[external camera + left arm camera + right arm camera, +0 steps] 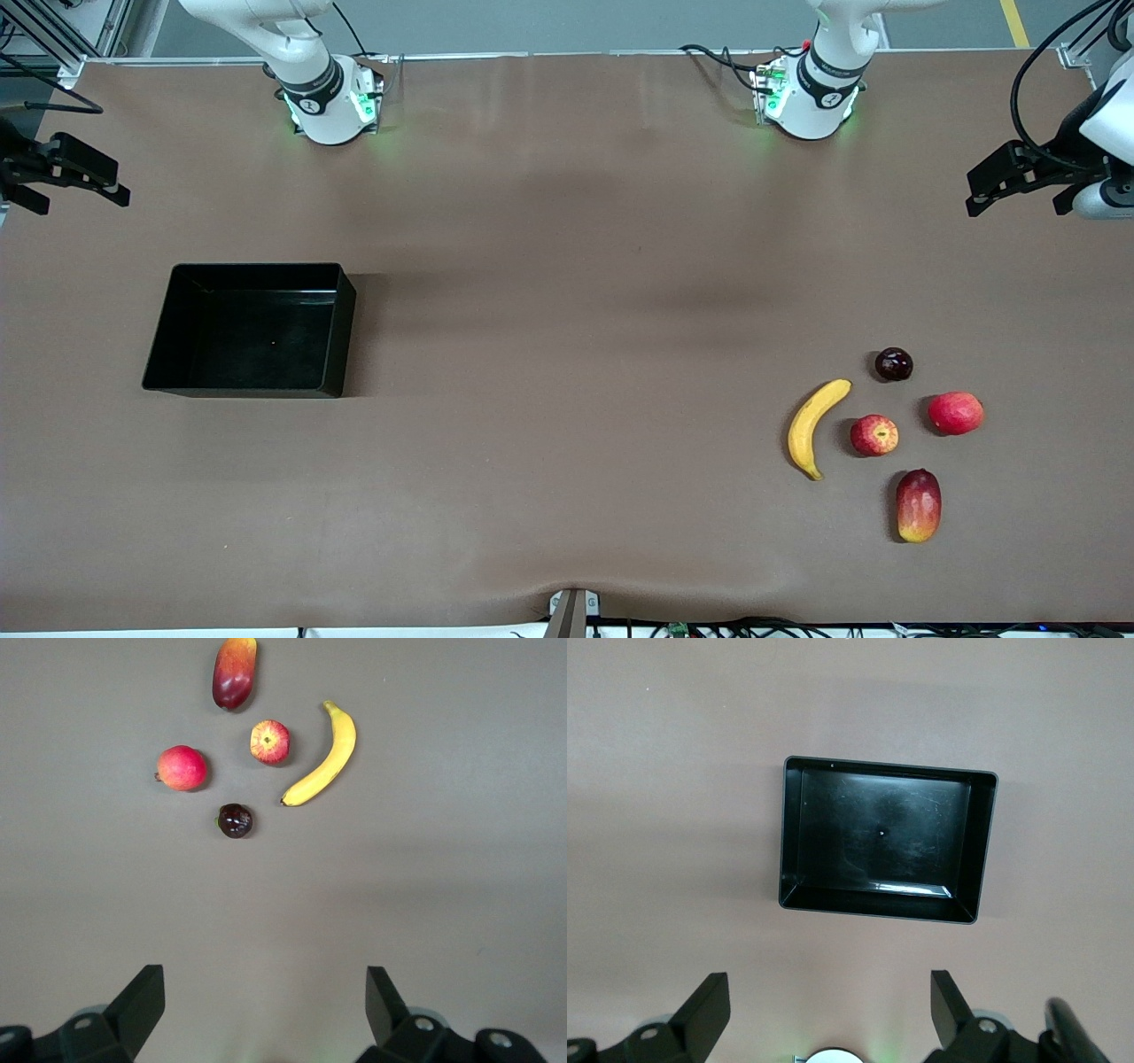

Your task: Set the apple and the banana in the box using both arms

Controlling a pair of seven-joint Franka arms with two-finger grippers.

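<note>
Nothing grasped yet; first pickup still to come. Left claw (1019,190) spread wide and empty, up over the worktop (567,221) edge at the left arm's end. Right claw (75,182) likewise wide and empty over the edge at the right arm's end.

Banana (813,427) and apple (874,435) just beside each other near the front corner at the left arm's end, among a dark plum (894,364), a pinkish-red fruit (956,413) and a mango (919,505). Box (177,337) empty, well apart, toward the right arm's end.

Best to lower straight down, pinching the banana across its middle, across the curve. For the apple, straddle it squarely, keeping clear of the banana and neighbours.
</note>
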